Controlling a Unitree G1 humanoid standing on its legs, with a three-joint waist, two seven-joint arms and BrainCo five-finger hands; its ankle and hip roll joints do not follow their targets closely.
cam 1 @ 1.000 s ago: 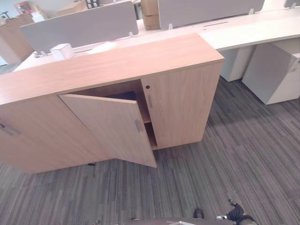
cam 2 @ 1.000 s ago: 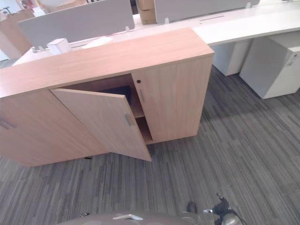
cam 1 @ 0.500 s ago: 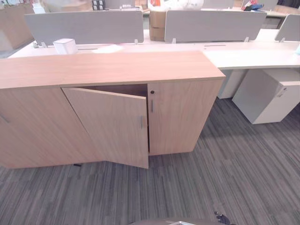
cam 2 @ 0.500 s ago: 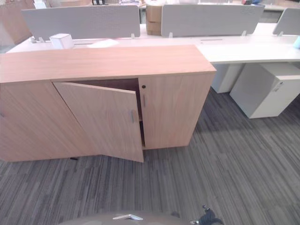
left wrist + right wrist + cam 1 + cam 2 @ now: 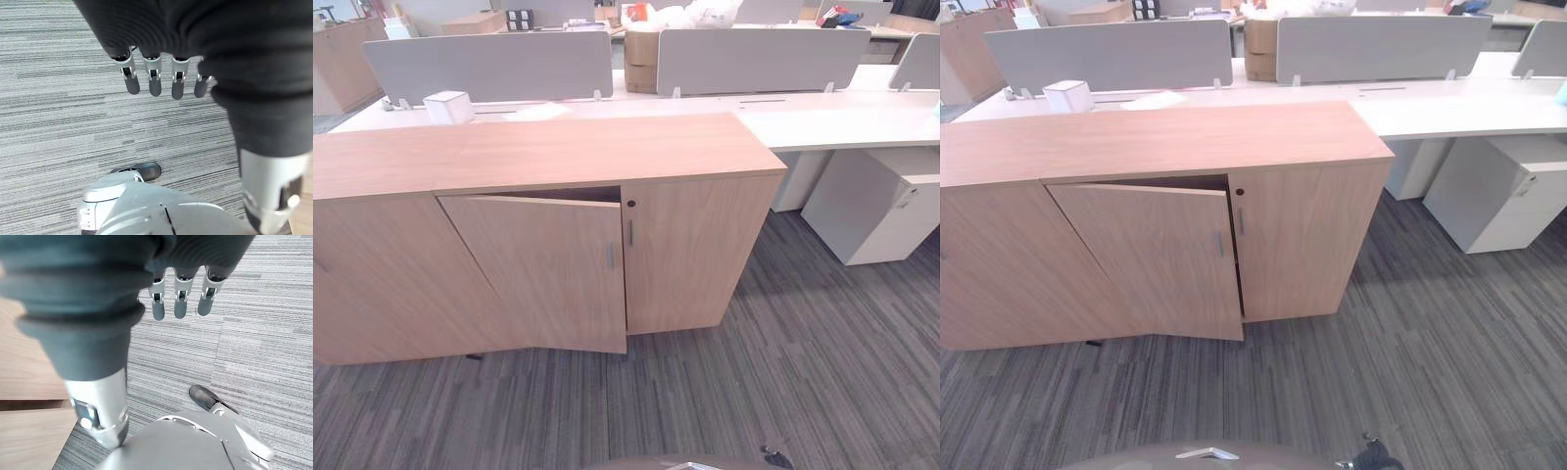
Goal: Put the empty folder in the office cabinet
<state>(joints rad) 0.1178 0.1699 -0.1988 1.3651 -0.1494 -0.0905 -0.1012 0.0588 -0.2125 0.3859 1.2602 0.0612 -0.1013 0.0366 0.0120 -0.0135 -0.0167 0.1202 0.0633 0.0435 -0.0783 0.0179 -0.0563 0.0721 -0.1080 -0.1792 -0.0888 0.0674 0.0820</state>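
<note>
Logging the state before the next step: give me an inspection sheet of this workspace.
Surface: grey striped carpet; the wooden cabinet top is bare.
Job's things: office cabinet with its middle door ajar, a dark gap along its top edge; the door to its right is shut. Folder: nothing seen.
Clutter: small white box on the white desk behind the cabinet; cardboard boxes behind the grey desk screens.
Hands: left hand and right hand hang over carpet, fingers straight, holding nothing.
Cables: nothing seen.
Surroundings: white pedestal unit under the desk at right.
</note>
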